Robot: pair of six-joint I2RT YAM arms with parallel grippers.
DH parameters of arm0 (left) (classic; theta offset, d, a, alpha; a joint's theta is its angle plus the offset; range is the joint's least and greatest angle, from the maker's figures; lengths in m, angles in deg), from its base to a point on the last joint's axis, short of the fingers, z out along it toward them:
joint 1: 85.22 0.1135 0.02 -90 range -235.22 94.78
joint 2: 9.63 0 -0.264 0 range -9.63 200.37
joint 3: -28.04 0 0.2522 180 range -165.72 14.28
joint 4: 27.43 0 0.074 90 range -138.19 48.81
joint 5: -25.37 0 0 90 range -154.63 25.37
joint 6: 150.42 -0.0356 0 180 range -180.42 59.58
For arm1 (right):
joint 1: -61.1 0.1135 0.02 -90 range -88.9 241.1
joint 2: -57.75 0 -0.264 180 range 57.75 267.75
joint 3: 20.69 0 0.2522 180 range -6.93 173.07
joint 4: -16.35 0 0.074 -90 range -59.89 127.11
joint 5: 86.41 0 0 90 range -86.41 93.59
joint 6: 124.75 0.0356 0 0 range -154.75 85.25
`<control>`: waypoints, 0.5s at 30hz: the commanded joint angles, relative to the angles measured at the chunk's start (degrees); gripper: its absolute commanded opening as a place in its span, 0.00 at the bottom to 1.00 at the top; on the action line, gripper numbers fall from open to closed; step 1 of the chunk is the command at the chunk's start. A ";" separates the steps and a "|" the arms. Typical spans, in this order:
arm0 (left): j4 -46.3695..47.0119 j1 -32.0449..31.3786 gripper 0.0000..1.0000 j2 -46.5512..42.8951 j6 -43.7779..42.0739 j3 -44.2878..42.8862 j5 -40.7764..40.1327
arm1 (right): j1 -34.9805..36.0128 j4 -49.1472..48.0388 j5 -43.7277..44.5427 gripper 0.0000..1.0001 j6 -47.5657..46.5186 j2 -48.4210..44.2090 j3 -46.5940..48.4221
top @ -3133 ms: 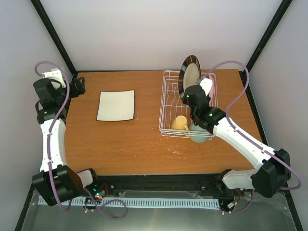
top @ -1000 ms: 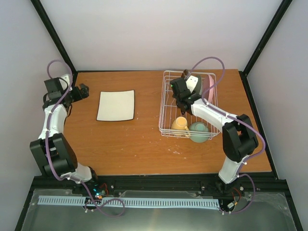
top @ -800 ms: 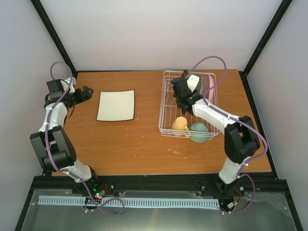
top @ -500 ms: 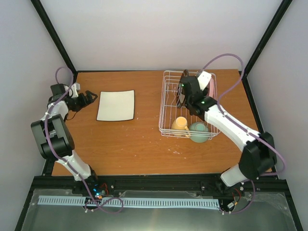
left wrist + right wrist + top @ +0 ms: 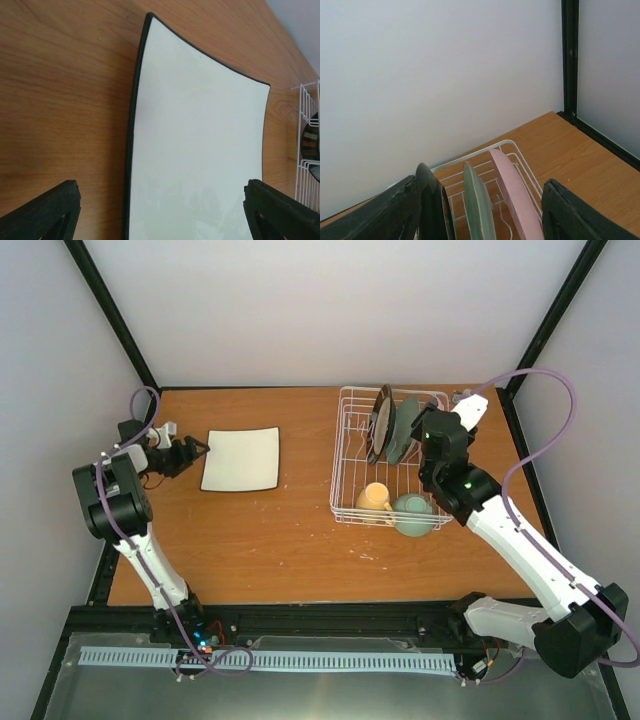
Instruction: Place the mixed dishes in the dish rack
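Left wrist: only left finger outside square plate's (image 5: 200, 150) edges

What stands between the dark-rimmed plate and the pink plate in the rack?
The mint-green round plate, upright on its edge, stands between them. The right wrist view shows it most clearly.

No legible text, label, brand, number or sign on anything in view.
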 commanded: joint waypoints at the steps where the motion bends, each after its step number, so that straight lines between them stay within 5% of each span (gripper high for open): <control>1: 2.71 0.37 0.90 2.81 -0.48 -4.94 1.49 | -0.39 -1.51 0.20 0.66 -1.60 -1.08 -2.01; 15: 7.69 0.38 0.87 13.38 -0.28 -9.96 7.30 | -0.48 -5.41 -2.37 0.66 -3.89 -0.04 -2.37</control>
